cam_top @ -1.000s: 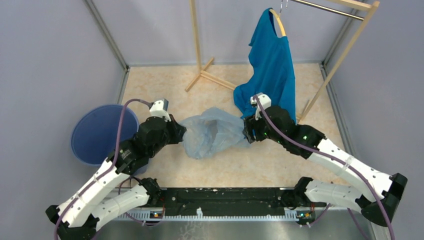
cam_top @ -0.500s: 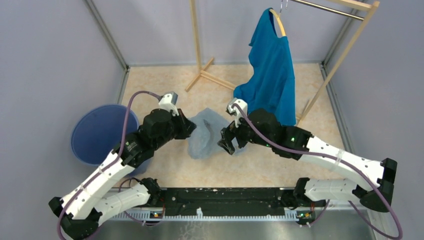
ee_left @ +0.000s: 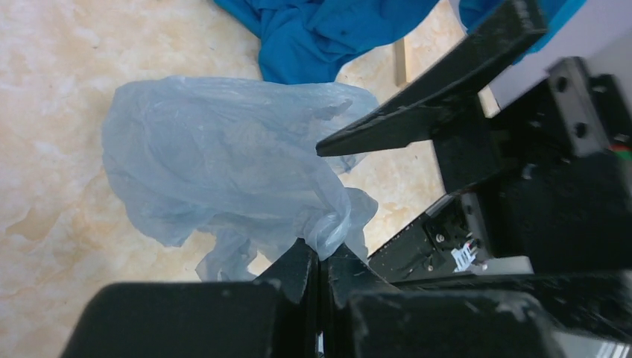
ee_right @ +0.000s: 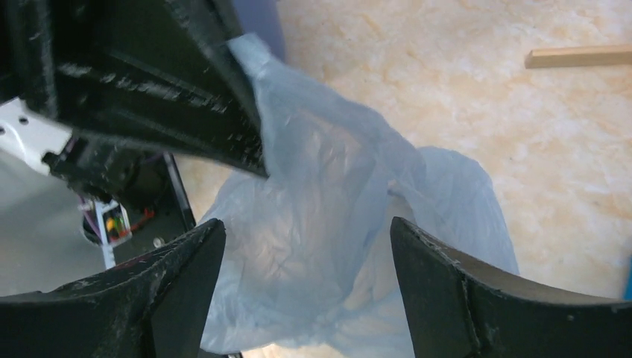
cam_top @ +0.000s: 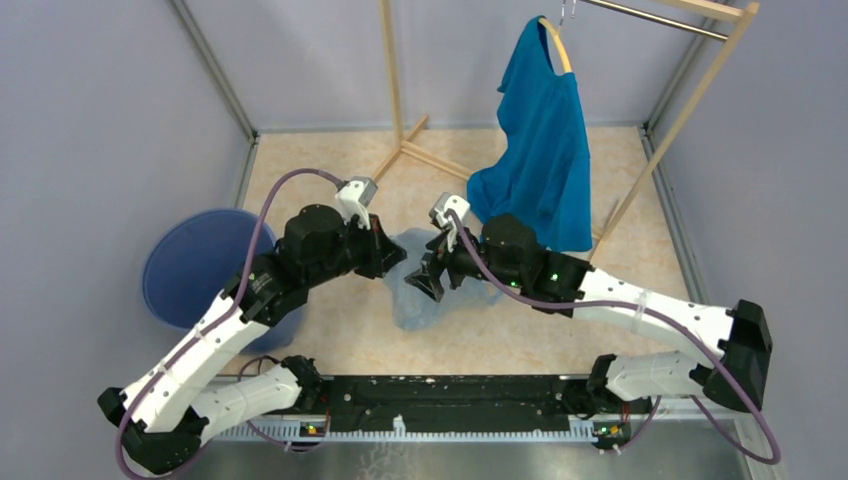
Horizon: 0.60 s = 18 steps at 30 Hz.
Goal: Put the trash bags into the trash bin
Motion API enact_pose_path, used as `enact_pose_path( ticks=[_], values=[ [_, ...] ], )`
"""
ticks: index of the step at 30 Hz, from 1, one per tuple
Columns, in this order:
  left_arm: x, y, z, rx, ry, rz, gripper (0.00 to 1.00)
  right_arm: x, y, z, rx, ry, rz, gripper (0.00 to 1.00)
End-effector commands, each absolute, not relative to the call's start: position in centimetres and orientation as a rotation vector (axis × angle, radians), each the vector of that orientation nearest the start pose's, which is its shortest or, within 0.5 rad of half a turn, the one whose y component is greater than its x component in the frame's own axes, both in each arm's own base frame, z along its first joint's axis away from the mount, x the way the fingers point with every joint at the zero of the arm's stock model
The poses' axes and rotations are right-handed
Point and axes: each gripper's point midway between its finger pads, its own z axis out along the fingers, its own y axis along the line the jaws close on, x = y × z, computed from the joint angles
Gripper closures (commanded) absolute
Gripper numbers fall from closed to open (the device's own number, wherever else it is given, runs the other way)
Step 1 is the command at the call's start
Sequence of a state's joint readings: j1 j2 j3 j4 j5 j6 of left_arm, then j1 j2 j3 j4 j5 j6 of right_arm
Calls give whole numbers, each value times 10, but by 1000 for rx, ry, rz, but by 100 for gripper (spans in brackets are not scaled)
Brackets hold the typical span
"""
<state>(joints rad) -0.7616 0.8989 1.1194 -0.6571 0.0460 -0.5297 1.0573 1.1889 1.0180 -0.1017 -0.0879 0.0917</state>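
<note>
The pale blue-grey trash bag (cam_top: 425,295) hangs crumpled between my two grippers above the floor; it fills the left wrist view (ee_left: 223,164) and the right wrist view (ee_right: 328,216). My left gripper (cam_top: 392,262) is shut on a gathered fold of the bag (ee_left: 332,227), its jaws pressed together. My right gripper (cam_top: 428,280) is open wide, jaws spread on either side of the bag without touching it. The round blue trash bin (cam_top: 200,265) stands at the far left, behind my left arm.
A bright blue T-shirt (cam_top: 540,140) hangs on a hanger from a wooden rack (cam_top: 400,110) at the back right; its hem shows in the left wrist view (ee_left: 328,37). Grey walls enclose the marbled floor (cam_top: 600,190).
My right gripper let go of the bag, opened, and moved left toward my left gripper. My left gripper lifted right and forward with the bag, which bunched up narrower.
</note>
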Motion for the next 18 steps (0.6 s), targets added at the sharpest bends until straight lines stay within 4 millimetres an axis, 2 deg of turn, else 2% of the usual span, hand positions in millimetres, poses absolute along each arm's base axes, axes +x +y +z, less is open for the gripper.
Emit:
enact_pose_path(
  ticks=[1, 5, 7, 8, 9, 10, 12, 15, 16, 18],
  values=[
    [177, -233, 320, 370, 2026, -966, 100, 195, 378, 274, -808, 1667, 945, 27],
    [172, -234, 324, 393, 2013, -987, 96, 202, 377, 273, -712, 1676, 956, 59],
    [170, -229, 323, 396, 2016, -972, 90, 201, 375, 275, -707, 1671, 957, 75],
    [169, -226, 322, 395, 2017, -961, 85, 201, 374, 275, -711, 1672, 953, 79],
    [169, -222, 322, 391, 2016, -944, 79, 200, 373, 274, -720, 1674, 945, 82],
    [169, -219, 320, 387, 2016, -926, 68, 199, 373, 273, -736, 1673, 946, 82],
    [169, -211, 318, 372, 2009, -893, 51, 194, 371, 270, -772, 1677, 947, 83],
    [168, -207, 313, 369, 1989, -886, 17, 191, 369, 268, -789, 1687, 949, 84],
    [167, -208, 311, 379, 1981, -893, 9, 190, 368, 268, -796, 1688, 956, 84],
    [165, -211, 303, 412, 1973, -907, 2, 188, 368, 270, -808, 1686, 978, 84]
  ],
)
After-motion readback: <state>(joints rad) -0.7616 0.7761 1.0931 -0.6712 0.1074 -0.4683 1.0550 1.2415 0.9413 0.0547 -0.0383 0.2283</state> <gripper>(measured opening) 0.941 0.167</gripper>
